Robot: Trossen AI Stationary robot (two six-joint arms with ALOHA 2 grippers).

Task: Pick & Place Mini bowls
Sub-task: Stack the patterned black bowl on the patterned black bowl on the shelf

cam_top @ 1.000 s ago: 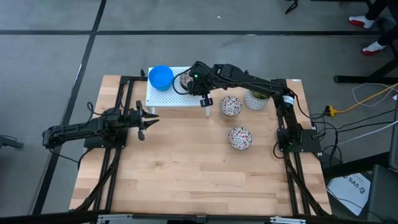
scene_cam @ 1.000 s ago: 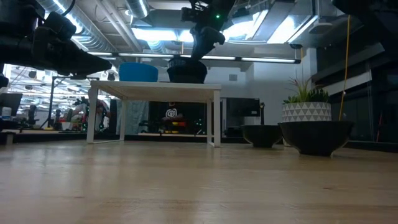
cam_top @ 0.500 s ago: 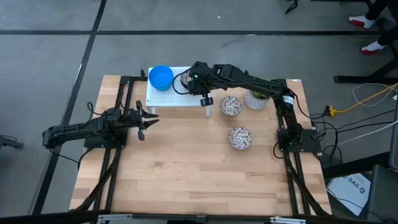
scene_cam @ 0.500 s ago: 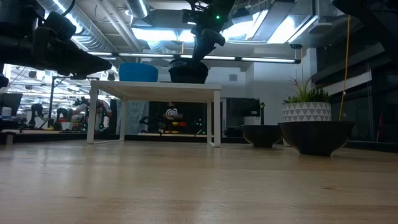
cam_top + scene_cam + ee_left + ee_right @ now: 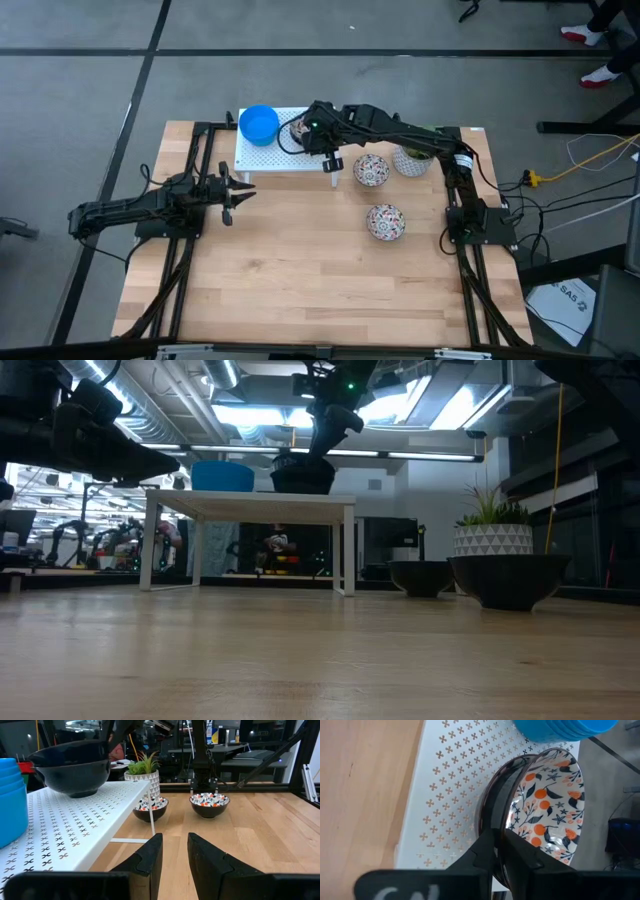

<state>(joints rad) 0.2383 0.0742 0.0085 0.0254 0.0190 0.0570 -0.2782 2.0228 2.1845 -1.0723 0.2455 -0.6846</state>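
Currently the right gripper was clamped on the rim of a floral bowl, one finger inside and one outside, the bowl sitting on, or just above, the white perforated shelf at about 12 o'clock on the table. A second dark bowl appeared nested under it in the left wrist view. The blue stack stood just at its 9 o'clock. Two more floral bowls lay on the table towards 2 and 3 o'clock.

Judgement: seat the bowl flat before letting go, then withdraw straight up, clear of the blue stack.

Left gripper waited at 9 o'clock, fingers slightly parted, holding nothing.
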